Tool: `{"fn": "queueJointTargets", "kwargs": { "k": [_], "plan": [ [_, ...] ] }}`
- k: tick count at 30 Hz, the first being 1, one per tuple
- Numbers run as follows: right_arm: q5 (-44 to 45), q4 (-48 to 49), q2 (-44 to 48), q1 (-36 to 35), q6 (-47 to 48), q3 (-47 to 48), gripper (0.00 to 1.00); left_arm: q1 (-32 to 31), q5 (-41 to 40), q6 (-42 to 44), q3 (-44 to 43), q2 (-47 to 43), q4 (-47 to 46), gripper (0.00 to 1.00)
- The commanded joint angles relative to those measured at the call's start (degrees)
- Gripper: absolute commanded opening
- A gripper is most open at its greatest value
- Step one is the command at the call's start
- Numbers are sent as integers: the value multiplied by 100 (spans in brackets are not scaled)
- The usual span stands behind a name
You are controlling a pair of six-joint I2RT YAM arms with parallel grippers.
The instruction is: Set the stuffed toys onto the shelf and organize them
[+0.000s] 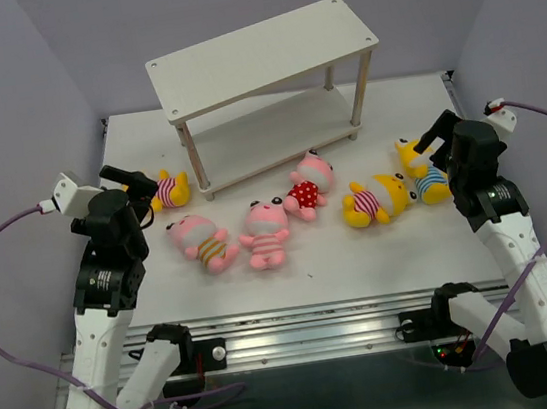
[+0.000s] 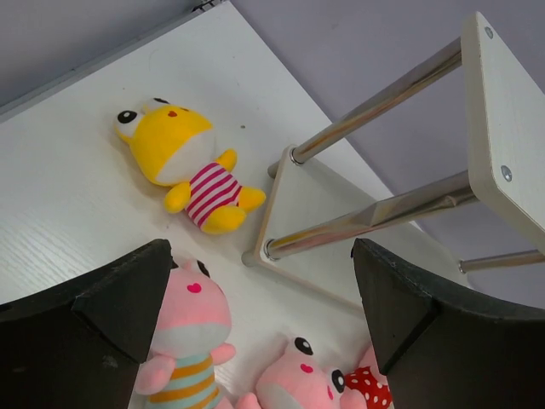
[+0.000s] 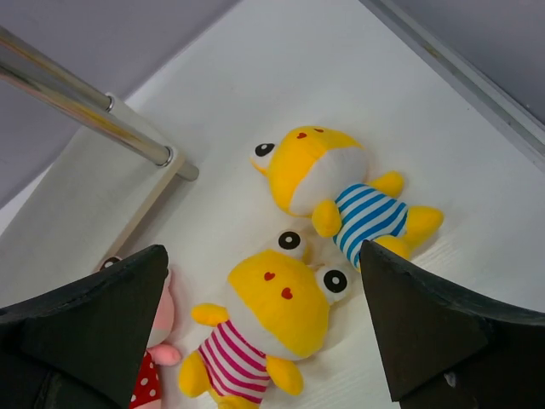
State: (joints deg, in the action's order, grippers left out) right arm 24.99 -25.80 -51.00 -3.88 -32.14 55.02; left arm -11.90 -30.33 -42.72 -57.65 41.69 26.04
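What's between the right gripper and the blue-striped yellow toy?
Nothing visible. The right gripper hangs open over the blue-striped yellow toy, which lies uncovered on the table. The pink-striped yellow toy lies close beside it, so the fingers might catch both.

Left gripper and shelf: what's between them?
A yellow toy in a pink-striped shirt lies on the table between the left gripper and the shelf; top and left wrist views show it.

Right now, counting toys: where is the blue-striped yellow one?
Top view: the blue-striped toy lies far right, by the right gripper, beside a pink-striped yellow toy.
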Motion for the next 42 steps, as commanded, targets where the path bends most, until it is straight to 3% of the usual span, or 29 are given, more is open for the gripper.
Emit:
{"fn": "queueJointTargets", "kwargs": {
  "k": [1,7,12,14,16,17,18,25,33,42],
  "plan": [
    [-65,40,187,-16,190,184,100,-5,-202,-17,34,-56,-91,99],
    [-248,49,223,-16,497,8,100,-5,-211,-8,78,-91,-108,99],
    [-2601,-232,-303,-16,1104,263,100,-5,131,-70,280,-74,-370,99],
    [-3348,-66,-419,-426,1140,237,100,-5,298,-44,333,32,-398,99],
    [-3186,93,-559,-1050,1105,193,100,-5,492,-17,342,198,-381,99],
    [-2785,250,-621,-1802,1079,167,100,-5,562,-8,342,242,-320,99],
    [-2572,303,-708,-2114,1061,184,100,-5,589,-17,333,304,-276,99],
    [-1746,839,-1815,-3267,377,35,100,3,747,-44,429,524,-187,99],
    [-961,1480,-2483,-3804,-502,-273,100,4,791,-44,491,638,-187,99],
    [-733,1771,-3055,-3804,-1039,-431,100,4,783,0,526,700,-170,99]
  ]
}}
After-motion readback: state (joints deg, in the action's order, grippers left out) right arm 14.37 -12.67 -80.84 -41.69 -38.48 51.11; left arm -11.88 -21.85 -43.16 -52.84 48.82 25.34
